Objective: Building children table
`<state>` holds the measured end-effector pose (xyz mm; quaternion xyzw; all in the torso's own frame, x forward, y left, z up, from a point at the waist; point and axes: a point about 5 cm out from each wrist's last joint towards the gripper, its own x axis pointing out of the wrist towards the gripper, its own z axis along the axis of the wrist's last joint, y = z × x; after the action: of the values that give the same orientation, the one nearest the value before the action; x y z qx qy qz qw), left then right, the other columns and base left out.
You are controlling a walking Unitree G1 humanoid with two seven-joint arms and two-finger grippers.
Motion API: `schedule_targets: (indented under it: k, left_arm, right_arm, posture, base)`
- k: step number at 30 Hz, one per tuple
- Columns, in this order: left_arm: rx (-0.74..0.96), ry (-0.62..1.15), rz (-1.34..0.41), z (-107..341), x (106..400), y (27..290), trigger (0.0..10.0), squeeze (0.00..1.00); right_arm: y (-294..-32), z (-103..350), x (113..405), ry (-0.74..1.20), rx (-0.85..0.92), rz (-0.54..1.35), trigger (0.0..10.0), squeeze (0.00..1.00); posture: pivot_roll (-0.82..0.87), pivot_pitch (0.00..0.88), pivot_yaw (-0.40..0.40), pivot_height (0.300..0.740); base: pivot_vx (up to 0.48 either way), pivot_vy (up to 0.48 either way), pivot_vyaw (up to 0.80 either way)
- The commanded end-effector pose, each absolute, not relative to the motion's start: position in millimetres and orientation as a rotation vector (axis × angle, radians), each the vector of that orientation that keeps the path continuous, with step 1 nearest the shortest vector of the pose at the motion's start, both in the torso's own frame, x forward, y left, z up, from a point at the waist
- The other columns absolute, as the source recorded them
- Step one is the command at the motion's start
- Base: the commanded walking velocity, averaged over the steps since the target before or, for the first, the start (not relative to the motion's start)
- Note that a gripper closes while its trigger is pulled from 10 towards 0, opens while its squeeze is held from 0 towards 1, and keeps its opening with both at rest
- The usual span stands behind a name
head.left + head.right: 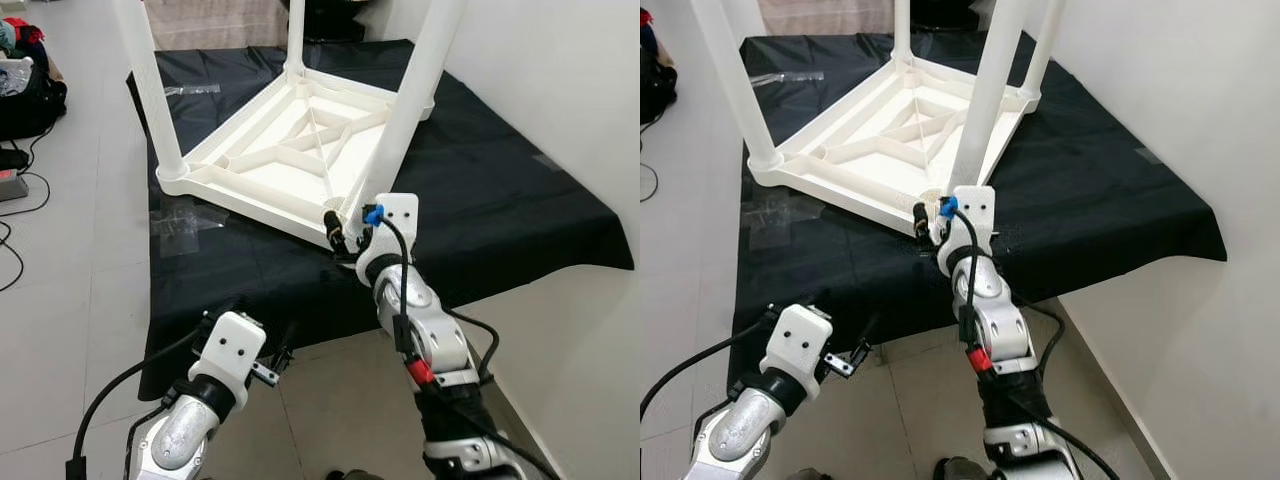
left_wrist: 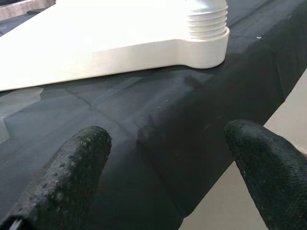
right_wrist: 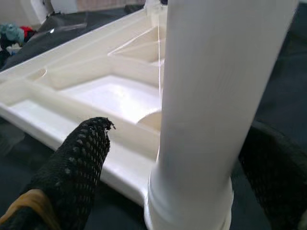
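White plastic children's table (image 1: pixel 290 150) upside down on black cloth (image 1: pixel 480 190), four legs (image 1: pixel 415 95) upright in corner sockets.

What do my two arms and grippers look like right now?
Both are silver metal arms with white blocky wrist housings and black cables alongside. The right gripper and left gripper each have two black, textured fingers. The right arm carries a blue connector at the wrist and a red one lower down.
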<state>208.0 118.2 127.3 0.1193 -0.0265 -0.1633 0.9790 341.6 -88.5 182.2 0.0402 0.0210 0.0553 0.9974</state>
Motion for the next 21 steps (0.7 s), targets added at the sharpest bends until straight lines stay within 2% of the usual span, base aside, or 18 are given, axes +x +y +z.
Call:
schedule_targets:
  k: [1,2,3,4,21]
  left_arm:
    - [0.226,-0.046,-0.34,127.9,204.9,114.7,10.0,0.0]
    - [0.226,-0.046,-0.34,127.9,204.9,114.7,10.0,0.0]
    - [0.223,-0.046,-0.342,128.2,204.5,114.1,10.0,0.0]
    - [0.222,-0.045,-0.343,128.4,204.0,113.4,10.0,0.0]
    - [0.213,-0.043,-0.349,130.5,199.3,111.4,10.0,0.0]
  right_arm:
    - [-93.6,179.4,345.2,0.048,0.085,0.066,4.5,0.0]
    - [-93.6,179.4,345.2,0.048,0.085,0.066,4.5,0.0]
    - [-93.1,181.6,348.2,0.039,0.087,0.054,0.4,0.0]
    - [-92.2,183.9,350.0,0.031,0.088,0.048,0.0,0.0]
    - [-92.0,191.0,348.2,0.017,0.095,0.037,0.0,0.0]
  posture:
    - [-0.01,0.162,-0.092,0.74]
    - [-0.01,0.162,-0.092,0.74]
    - [-0.01,0.162,-0.091,0.74]
    - [-0.01,0.166,-0.091,0.74]
    - [-0.01,0.19,-0.09,0.74]
  base:
    - [0.0,0.0,0.0]
    - [0.0,0.0,0.0]
    - [0.0,0.0,0.0]
    - [0.0,0.0,0.0]
    - [0.0,0.0,0.0]
